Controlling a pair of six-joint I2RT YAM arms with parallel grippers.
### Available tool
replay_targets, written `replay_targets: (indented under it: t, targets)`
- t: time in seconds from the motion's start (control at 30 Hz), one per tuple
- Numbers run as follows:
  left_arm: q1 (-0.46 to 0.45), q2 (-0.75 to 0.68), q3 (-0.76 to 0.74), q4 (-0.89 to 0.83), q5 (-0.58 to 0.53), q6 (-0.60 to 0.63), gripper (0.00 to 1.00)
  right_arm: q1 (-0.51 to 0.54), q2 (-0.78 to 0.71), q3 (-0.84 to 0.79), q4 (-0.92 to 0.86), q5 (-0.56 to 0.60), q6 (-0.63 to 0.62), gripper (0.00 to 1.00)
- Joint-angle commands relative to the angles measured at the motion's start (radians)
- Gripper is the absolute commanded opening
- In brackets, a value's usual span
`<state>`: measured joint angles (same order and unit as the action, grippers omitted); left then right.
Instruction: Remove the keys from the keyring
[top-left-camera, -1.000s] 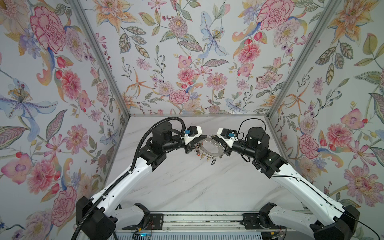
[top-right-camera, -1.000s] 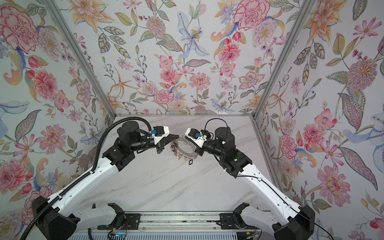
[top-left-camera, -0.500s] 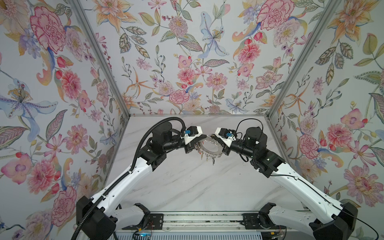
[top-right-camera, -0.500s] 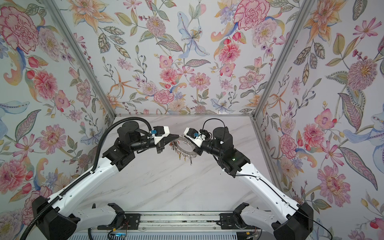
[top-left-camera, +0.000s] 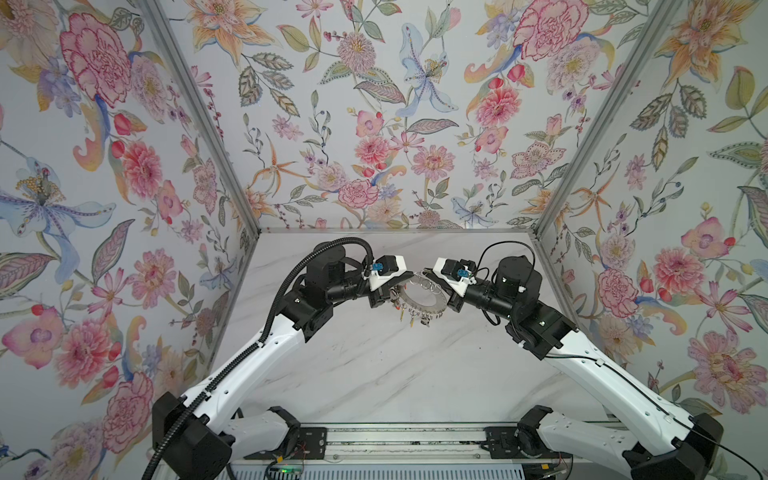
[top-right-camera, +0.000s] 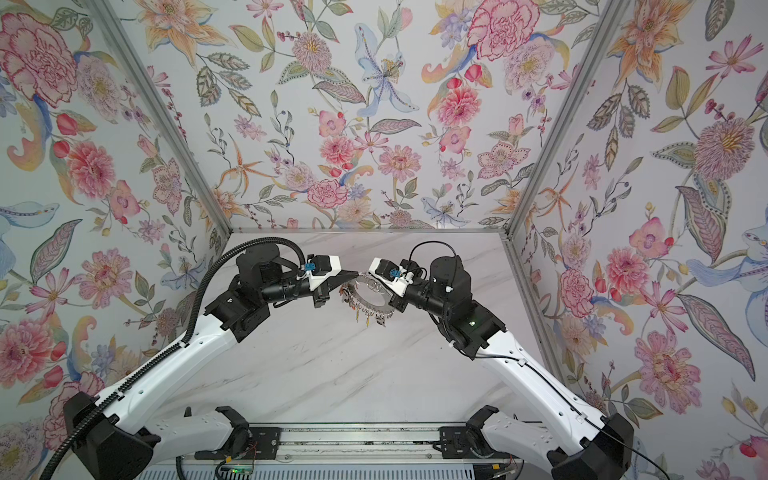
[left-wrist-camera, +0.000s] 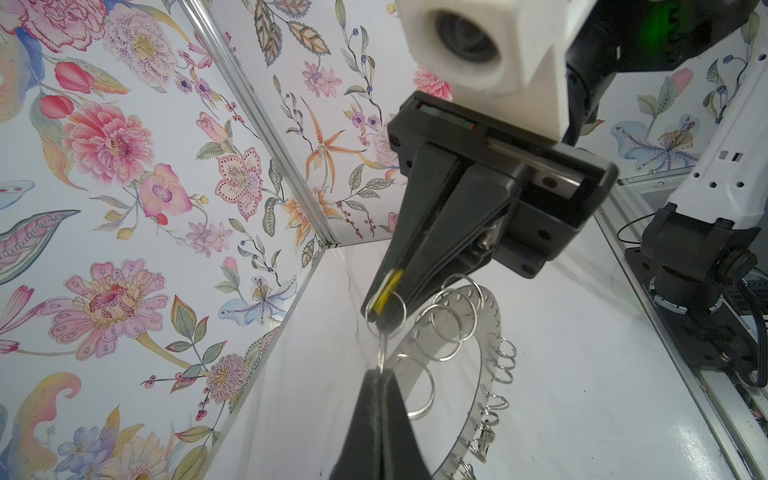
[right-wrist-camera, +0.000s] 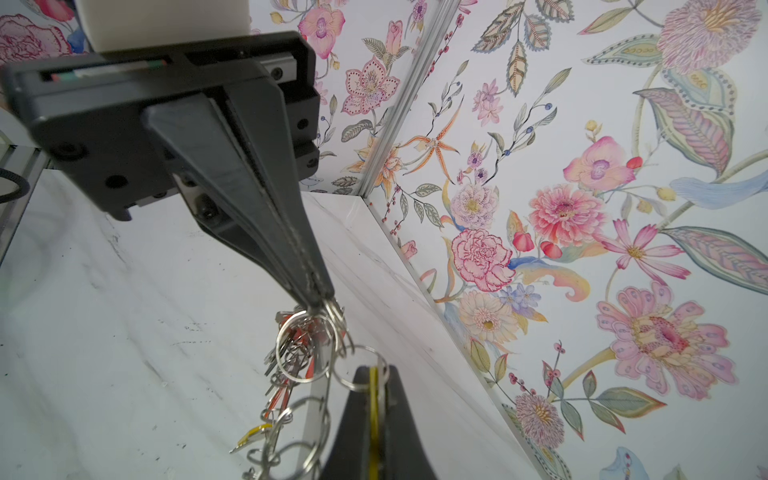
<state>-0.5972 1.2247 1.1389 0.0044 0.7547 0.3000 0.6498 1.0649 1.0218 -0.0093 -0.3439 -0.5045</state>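
booth: floral walls (top-left-camera: 374, 124), marble table (top-left-camera: 374, 374).
keyring (top-left-camera: 428, 309): aloft between grippers, keys (right-wrist-camera: 291, 353) dangling free.
left gripper (left-wrist-camera: 378, 376): clamped on a loop (left-wrist-camera: 381, 355), anchoring it.
right gripper (left-wrist-camera: 384, 309): pinching yellow key (left-wrist-camera: 387, 291), likely to pull it off.

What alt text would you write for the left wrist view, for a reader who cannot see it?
The right gripper, jaws shut on a yellow key tag, faces the left gripper, jaws shut on a small wire loop. Beside them is the grey keyring, its rim fringed with wire loops, before floral walls.
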Motion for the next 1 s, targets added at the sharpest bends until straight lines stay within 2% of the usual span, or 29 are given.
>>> replay_targets:
  t: [0.0, 0.17, 0.53, 0.8, 0.97]
  targets:
    - [0.002, -0.022, -0.005, 0.037, -0.053, 0.01, 0.0, 0.018, -0.054, -0.023, 0.058, 0.044, -0.009, 0.0]
    - [0.004, -0.036, -0.021, 0.096, -0.125, -0.014, 0.0, 0.047, -0.055, -0.04, 0.037, 0.076, -0.003, 0.0]
    - [0.004, -0.04, -0.023, 0.132, -0.183, -0.051, 0.0, 0.118, -0.046, -0.055, 0.031, 0.135, -0.017, 0.0]
    - [0.004, -0.071, -0.053, 0.196, -0.166, -0.088, 0.0, 0.114, -0.028, -0.071, 0.005, 0.207, -0.003, 0.0]
    - [0.004, -0.082, -0.056, 0.195, -0.172, -0.093, 0.0, 0.11, -0.025, -0.084, 0.013, 0.181, 0.036, 0.0]
